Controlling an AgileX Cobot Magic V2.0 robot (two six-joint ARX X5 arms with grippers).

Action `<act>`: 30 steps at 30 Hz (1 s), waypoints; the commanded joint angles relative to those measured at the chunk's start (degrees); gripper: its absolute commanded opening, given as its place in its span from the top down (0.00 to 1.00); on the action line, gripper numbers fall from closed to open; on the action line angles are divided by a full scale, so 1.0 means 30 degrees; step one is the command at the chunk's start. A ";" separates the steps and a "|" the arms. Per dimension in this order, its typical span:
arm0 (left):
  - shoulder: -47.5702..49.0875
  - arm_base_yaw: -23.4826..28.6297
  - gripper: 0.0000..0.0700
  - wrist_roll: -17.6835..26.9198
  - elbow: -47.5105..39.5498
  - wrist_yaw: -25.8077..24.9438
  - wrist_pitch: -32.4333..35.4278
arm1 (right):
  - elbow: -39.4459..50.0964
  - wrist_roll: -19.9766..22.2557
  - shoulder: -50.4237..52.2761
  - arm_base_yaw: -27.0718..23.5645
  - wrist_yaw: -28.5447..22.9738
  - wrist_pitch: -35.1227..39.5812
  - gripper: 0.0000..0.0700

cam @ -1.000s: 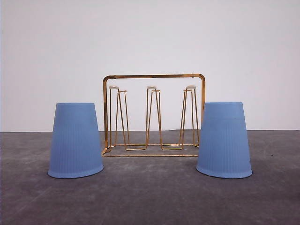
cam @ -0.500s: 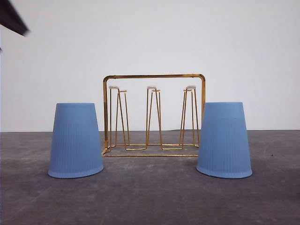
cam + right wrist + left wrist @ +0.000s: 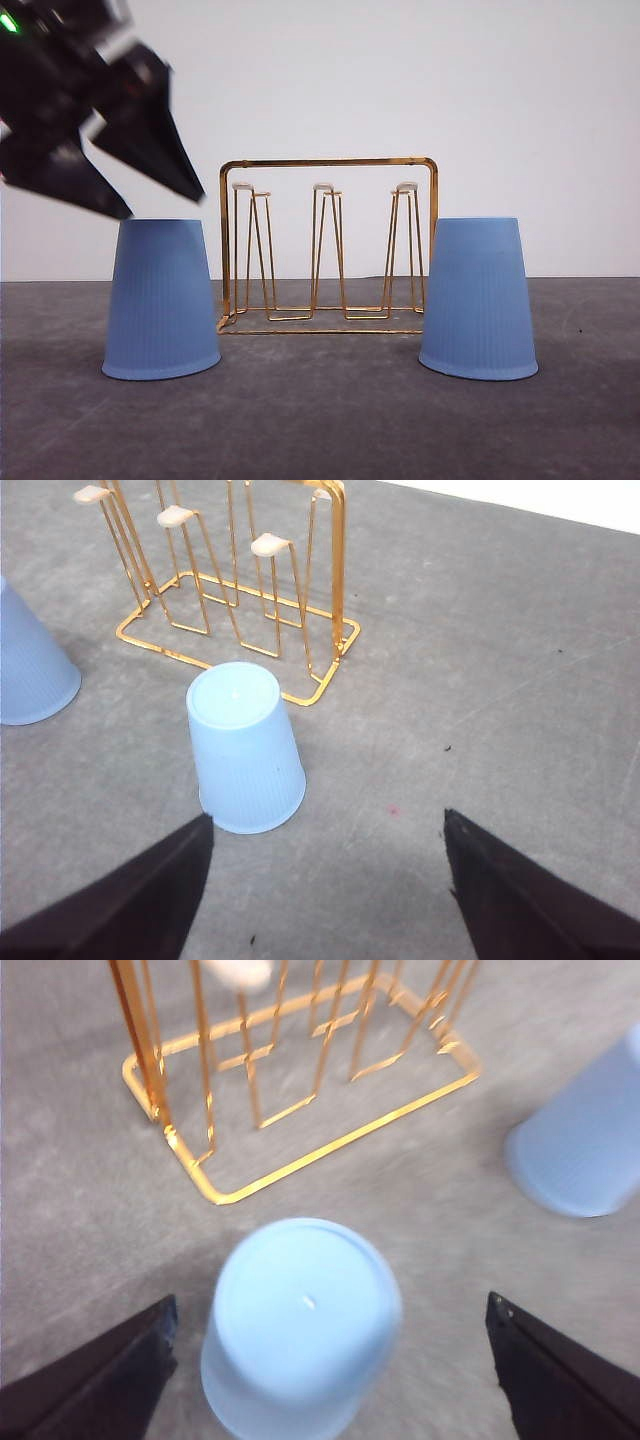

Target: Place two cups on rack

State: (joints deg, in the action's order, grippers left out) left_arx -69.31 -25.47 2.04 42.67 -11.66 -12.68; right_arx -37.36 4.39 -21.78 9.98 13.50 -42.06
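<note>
Two light-blue ribbed cups stand upside down on the grey table, the left cup (image 3: 161, 300) and the right cup (image 3: 478, 298) either side of the gold wire rack (image 3: 328, 245). My left gripper (image 3: 163, 205) hangs open just above the left cup, fingers pointing down and to the right. In the left wrist view that cup (image 3: 300, 1325) sits between the spread fingers (image 3: 100, 1380), with the rack (image 3: 300, 1090) beyond it. My right gripper (image 3: 328, 818) is open above the table, with the right cup (image 3: 245, 748) ahead of it and the rack (image 3: 230, 590) behind that cup.
The rack's pegs have white tips (image 3: 322, 187) and nothing on them. A plain white wall (image 3: 400, 80) rises behind the table. Bare grey tabletop (image 3: 330, 410) lies in front of the cups and rack.
My left gripper has come in from the upper left and dropped to just above the left cup. The cups and rack have stayed where they were.
</note>
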 commanded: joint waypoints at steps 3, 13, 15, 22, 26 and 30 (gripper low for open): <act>-0.1701 -0.0380 0.14 -0.0039 0.0316 0.0105 0.0968 | -0.0189 -0.0266 -0.0058 0.0044 -0.0007 0.0603 0.33; -0.3911 -0.0665 0.15 -0.0044 0.0316 0.1970 0.1737 | -0.0189 -0.0354 -0.0058 0.0044 -0.0007 0.1098 0.33; -0.4085 -0.0665 0.16 -0.0044 0.0316 0.1965 0.1737 | -0.0189 -0.0354 -0.0058 0.0044 -0.0007 0.1098 0.33; -0.4108 -0.0665 0.46 -0.0058 0.0445 0.1951 0.1516 | -0.0189 -0.0354 -0.0058 0.0044 -0.0007 0.1186 0.33; -0.3732 -0.0665 0.51 -0.0058 0.1222 0.1958 0.0213 | -0.0189 -0.0472 -0.0058 0.0044 0.0000 0.1178 0.33; -0.3162 -0.0658 0.51 -0.0061 0.2594 0.1951 -0.1886 | -0.0189 -0.0478 -0.0058 0.0044 -0.0007 0.1178 0.33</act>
State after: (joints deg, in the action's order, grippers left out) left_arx -79.08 -27.14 2.04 48.49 -5.87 -18.28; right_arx -37.36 3.85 -21.78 9.98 13.50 -39.13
